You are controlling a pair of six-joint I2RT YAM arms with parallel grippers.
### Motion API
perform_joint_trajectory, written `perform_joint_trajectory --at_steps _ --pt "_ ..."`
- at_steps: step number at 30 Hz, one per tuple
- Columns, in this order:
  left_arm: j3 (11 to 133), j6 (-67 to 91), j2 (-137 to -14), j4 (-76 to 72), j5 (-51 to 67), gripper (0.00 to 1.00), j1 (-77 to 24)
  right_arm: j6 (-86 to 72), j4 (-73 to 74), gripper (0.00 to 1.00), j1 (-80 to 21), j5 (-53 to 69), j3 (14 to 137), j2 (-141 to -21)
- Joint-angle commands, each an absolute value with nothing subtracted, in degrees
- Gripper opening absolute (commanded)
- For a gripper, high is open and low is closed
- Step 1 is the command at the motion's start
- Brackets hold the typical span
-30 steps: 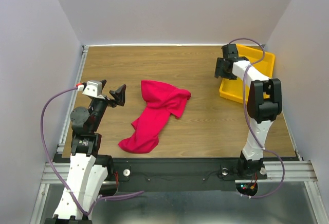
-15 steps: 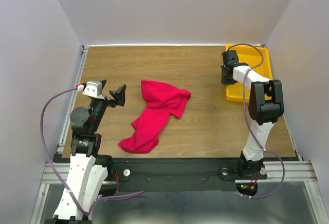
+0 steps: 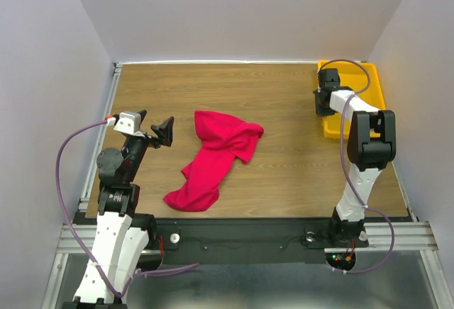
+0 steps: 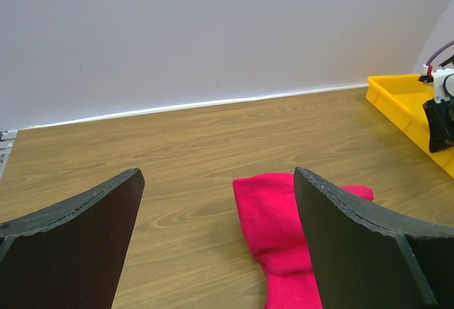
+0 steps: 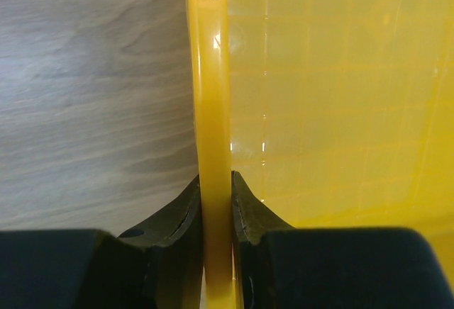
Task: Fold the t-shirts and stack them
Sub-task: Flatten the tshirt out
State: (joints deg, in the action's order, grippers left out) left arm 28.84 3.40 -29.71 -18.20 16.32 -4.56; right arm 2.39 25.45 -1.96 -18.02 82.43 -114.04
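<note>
A crumpled crimson-red t-shirt (image 3: 216,156) lies in a long heap at the middle of the table, and its upper end (image 4: 284,213) shows in the left wrist view. My left gripper (image 3: 157,129) hovers open just left of the shirt, nothing between its fingers (image 4: 355,245). At the back right, my right gripper (image 3: 326,100) is shut on the left rim (image 5: 213,110) of the yellow tray (image 3: 369,89), one pad on each side of the wall.
The yellow tray stands against the back right corner by the wall, its far part (image 4: 401,103) visible from the left wrist. Bare wooden tabletop (image 3: 284,174) surrounds the shirt. Side rails and walls bound the table.
The right gripper closed on the tray rim and dragged the tray rightward toward the back right corner, straightening it. The left arm and the shirt have not moved.
</note>
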Motion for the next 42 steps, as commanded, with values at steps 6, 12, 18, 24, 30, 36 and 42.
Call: perform_joint_trajectory --at_steps 6,12,18,24,30,36,42 --pt "28.83 2.64 -29.35 -21.44 17.05 0.99 -4.83 12.12 22.94 0.15 1.84 -14.33 88.42 -115.75" --pt "28.74 2.72 -29.53 -21.44 17.14 0.99 -4.83 16.78 22.94 0.16 2.81 -10.46 89.56 -116.72" --pt "28.74 2.64 -29.62 -21.44 17.14 0.99 -4.83 20.12 22.94 0.22 3.16 -9.31 90.17 -117.42" --pt "28.83 2.72 -29.53 -21.45 17.14 0.99 -4.92 18.81 22.94 0.31 3.69 -12.39 91.32 -118.12" --pt "28.74 2.81 -29.36 -21.53 17.14 0.99 -4.83 16.88 22.94 0.32 3.87 -15.29 93.51 -119.88" --pt "28.65 2.81 -29.09 -21.45 16.96 0.99 -4.92 15.91 22.94 0.41 3.87 -16.96 94.22 -120.32" --pt "28.74 2.99 -29.18 -21.45 16.7 0.99 -4.83 15.56 22.94 0.62 3.87 -15.83 93.87 -119.19"
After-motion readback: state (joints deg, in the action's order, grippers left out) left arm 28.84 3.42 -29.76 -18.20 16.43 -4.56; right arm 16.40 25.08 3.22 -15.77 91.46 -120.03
